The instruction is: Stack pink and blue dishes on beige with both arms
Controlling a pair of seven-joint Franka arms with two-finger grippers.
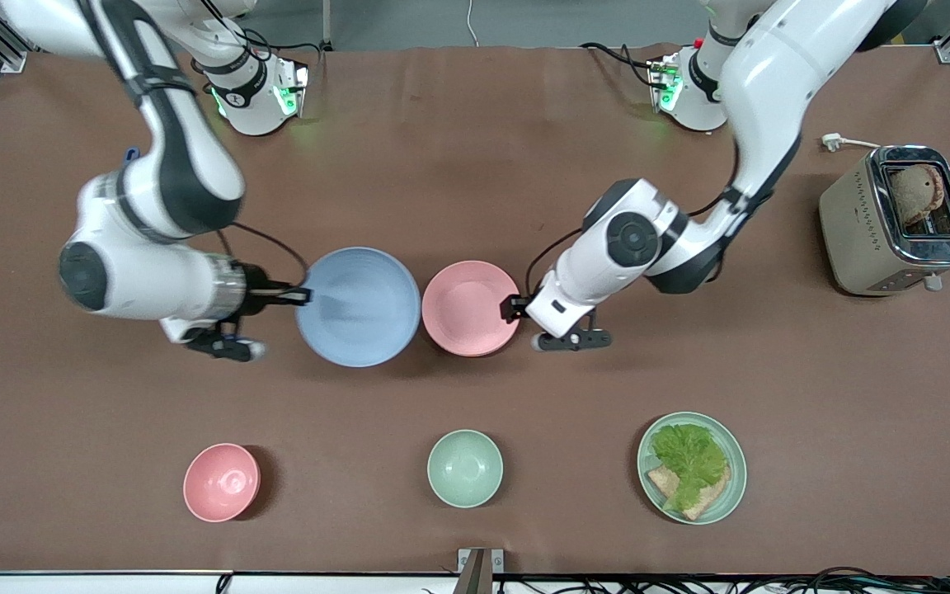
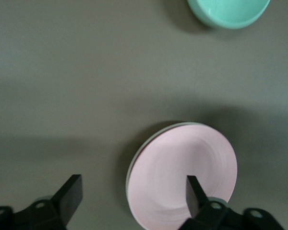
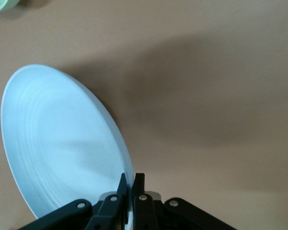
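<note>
The blue plate (image 1: 358,306) hangs well above the table's middle, toward the right arm's end, pinched at its rim by the right gripper (image 1: 300,295), whose fingers are clamped tight on the thin edge with the plate tilted in the right wrist view. It looks light, stiff and matte, with faint concentric rings; held at one rim point it may swing or slip, so I judge a firm bite at the rim is the only workable hold. Beside it the pink plate (image 1: 470,308) rests on the beige plate (image 2: 134,165), of which only a pale sliver of rim shows. The left gripper (image 2: 133,190) hovers over the pink plate's edge with its jaws spread wide and empty. Nearer the camera sit a pink bowl (image 1: 222,482), a green bowl (image 1: 465,468) and a lettuce plate (image 1: 692,467); a toaster (image 1: 895,220) stands toward the left arm's end.
</note>
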